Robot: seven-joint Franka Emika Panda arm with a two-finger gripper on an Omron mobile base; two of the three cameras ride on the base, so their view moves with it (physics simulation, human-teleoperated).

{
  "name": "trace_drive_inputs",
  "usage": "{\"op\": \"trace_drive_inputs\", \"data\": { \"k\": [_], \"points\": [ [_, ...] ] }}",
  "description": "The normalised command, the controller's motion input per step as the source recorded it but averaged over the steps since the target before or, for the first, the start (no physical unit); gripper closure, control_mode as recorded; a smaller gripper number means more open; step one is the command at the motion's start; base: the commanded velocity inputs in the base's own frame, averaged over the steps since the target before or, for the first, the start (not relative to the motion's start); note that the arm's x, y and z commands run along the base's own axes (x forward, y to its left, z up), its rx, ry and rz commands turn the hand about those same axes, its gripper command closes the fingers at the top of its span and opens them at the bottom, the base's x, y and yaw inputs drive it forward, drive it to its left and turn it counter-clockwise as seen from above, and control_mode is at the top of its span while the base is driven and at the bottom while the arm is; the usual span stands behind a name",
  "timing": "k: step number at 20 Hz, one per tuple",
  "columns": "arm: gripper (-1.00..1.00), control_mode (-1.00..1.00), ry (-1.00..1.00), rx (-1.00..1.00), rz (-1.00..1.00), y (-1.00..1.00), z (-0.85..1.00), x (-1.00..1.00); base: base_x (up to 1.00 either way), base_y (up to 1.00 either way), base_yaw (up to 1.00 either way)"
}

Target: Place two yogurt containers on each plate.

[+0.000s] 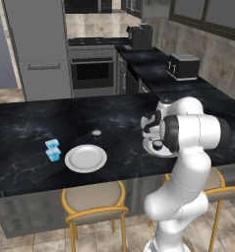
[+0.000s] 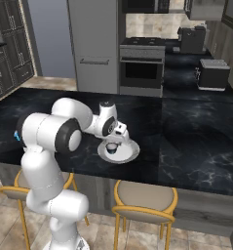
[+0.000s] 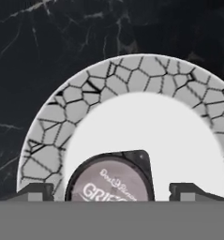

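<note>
Four yogurt cups sit on the black marbled worktop [image 1: 20, 162]. Two light blue ones lie touching each other near its left part: blue cup one [image 1: 52, 143] behind, blue cup two [image 1: 53, 154] in front, both just left of the left plate [image 1: 85, 158], which carries nothing. One dark round cup, the far cup [image 1: 96, 133], stands on the bare worktop just behind that plate. The other dark round cup, the near cup [image 3: 114, 179], rests on the right plate [image 3: 132, 70], close to its rim on the robot's side.

From the hand camera that plate has a smooth white centre and a rim patterned with cracked grey tiles. The near cup's pale lid bears curved script that I cannot read and below it large letters beginning "GRIE", cut off at the picture's bottom.

The fingers [image 3: 114, 192] stand wide apart, one tip [image 3: 36, 191] to the left of the near cup and the other to the right, with clear gaps to the cup on both sides; they hold nothing. In the right base view the hand [image 2: 117, 135] hangs directly over the near cup on the plate.

Behind the worktop stand an oven [image 1: 92, 71], a toaster [image 1: 184, 66] and a coffee machine [image 1: 141, 37]. Two stools [image 1: 92, 199] with tan seats stand in front.
</note>
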Motion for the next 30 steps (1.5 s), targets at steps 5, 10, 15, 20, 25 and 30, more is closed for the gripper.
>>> {"op": "trace_drive_inputs", "data": {
  "k": [5, 10, 15, 20, 25, 30],
  "points": [
    [-1.00, -1.00, -0.11, 0.00, 0.00, 0.19, 0.60, 0.04, 0.00, 0.00, 0.00],
    [-1.00, -1.00, -0.14, 0.00, 0.00, 0.38, 0.55, -0.23, 0.00, 0.00, 0.00],
    [-1.00, -1.00, -0.01, 0.00, 0.00, 0.69, 0.31, -0.22, 0.00, 0.00, 0.00],
    [-1.00, -1.00, 0.00, 0.00, 0.05, 0.73, 0.16, -0.10, 0.00, 0.00, 0.00],
    [-1.00, -1.00, -0.03, 0.00, 0.02, 0.63, 0.16, 0.13, 0.00, 0.00, 0.00],
    [-1.00, -1.00, 0.00, 0.00, 0.02, 0.55, 0.04, 0.30, 0.00, 0.00, 0.00]
  ]
}}
